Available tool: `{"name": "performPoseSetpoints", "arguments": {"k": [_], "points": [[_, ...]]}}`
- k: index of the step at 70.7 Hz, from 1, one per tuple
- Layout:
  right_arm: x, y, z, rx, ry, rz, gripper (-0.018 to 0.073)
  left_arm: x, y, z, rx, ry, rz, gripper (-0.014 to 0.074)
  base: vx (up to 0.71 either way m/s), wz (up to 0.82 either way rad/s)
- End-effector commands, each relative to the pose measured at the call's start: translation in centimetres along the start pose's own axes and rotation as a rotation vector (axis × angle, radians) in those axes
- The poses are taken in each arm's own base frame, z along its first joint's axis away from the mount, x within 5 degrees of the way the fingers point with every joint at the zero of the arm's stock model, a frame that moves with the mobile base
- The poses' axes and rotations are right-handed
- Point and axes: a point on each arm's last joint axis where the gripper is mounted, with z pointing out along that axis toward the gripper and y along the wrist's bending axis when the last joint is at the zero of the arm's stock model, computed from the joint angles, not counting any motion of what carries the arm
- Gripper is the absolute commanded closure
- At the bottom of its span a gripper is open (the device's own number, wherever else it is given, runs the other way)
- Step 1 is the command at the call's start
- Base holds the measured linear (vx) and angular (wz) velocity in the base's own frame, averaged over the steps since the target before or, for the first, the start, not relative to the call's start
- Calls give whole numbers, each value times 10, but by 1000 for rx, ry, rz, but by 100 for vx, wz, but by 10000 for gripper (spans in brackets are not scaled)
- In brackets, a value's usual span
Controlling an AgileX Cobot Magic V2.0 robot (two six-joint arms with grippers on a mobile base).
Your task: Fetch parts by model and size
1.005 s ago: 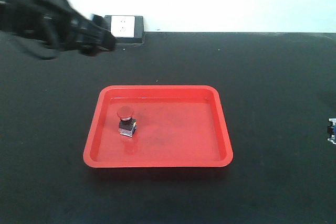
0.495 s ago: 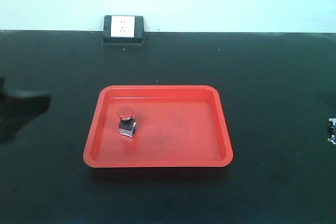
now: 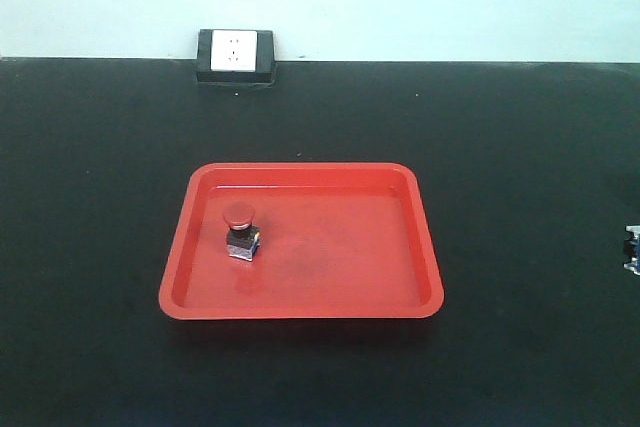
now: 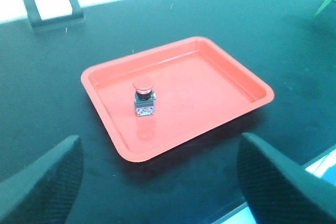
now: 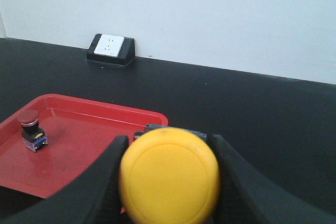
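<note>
Tray (image 3: 345, 247): one red switch (image 3: 240, 231); right jaws pinch one yellow switch (image 5: 169, 181); left jaws spread

Tray (image 3: 300, 307) looked glossy red plastic, smooth, w/ faint scuffs on its floor. Table (image 3: 520, 147) was matt black. The red switch (image 3: 239, 230) cap looked smooth plastic; yellow switch (image 5: 169, 177) cap was smooth, satin plastic. The left gripper (image 4: 160, 142) pads (image 4: 47, 182) were dark, matt, finely textured. The socket (image 3: 235, 50) face was smooth white plastic.

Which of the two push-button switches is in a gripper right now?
The yellow-capped switch, clamped between the fingers of the right gripper. The red-capped switch stands free in the red tray.
</note>
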Motion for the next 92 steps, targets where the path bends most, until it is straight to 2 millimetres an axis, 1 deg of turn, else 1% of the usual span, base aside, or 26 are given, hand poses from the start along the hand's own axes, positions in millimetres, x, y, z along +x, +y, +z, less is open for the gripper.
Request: {"name": "performPoseSetpoints", "arguments": {"k": [1,9,17,26,57,69,78,86,92], "points": [[-15,0,-1,0,-97,-16,564,-1,-2,-14,11,-150,24,21,0,0],[-15,0,-1,0,-97,-16,564,10,-3,-33,13,-236,35,21,0,0],[-15,0,-1,0,-97,-16,564,17,-4,-50,13,-317,43,21,0,0],[-15,0,-1,0,-97,-18,564,21,-5,-59,14,-367,47,21,0,0],[-16,0,-1,-2,-102,-14,564,23,-4,-60,10,-354,52,21,0,0],[-17,3,-1,-37,-110,62,564,23,-4,-60,11,-351,52,21,0,0],[-22,6,-1,-74,-107,135,564,23,-4,-60,11,-351,52,21,0,0],[-32,11,12,-122,-24,144,562,23,-4,-60,11,-351,52,21,0,0],[-48,14,28,-161,35,93,561,23,-4,-60,11,-351,52,21,0,0]]}}
